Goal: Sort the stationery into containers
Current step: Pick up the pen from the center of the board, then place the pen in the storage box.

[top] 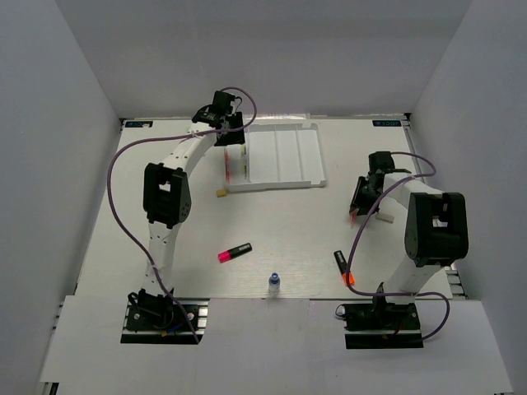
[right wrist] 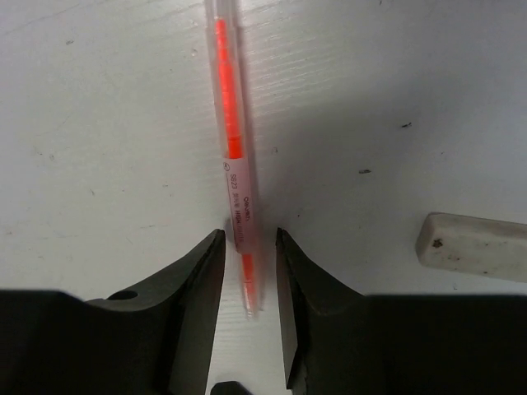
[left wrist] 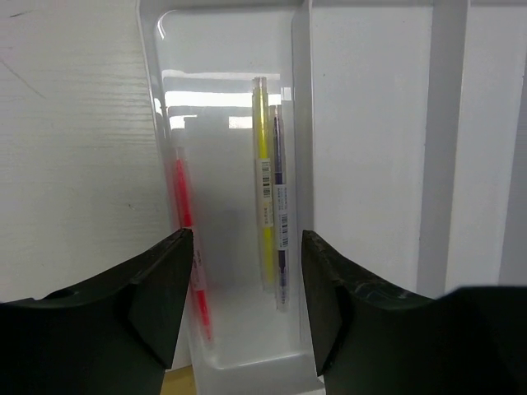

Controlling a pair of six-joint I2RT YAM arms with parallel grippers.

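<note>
The right tool (right wrist: 249,247) is released. Its jaws straddle the orange pen (right wrist: 230,107) on the desk (right wrist: 99,123), with a slim gap on each side. The pen's long axis runs straight out ahead of the jaws. A beige eraser (right wrist: 473,245) lies to the right, apart from the pen. The left tool (left wrist: 247,247), released and empty, hangs over the end compartment of the white tray (left wrist: 300,123). In that compartment a pink pen (left wrist: 183,197), a yellow pen (left wrist: 262,140) and a purple pen (left wrist: 280,148) lie lengthwise.

Label print on the orange pen (right wrist: 230,107) is illegible.
</note>
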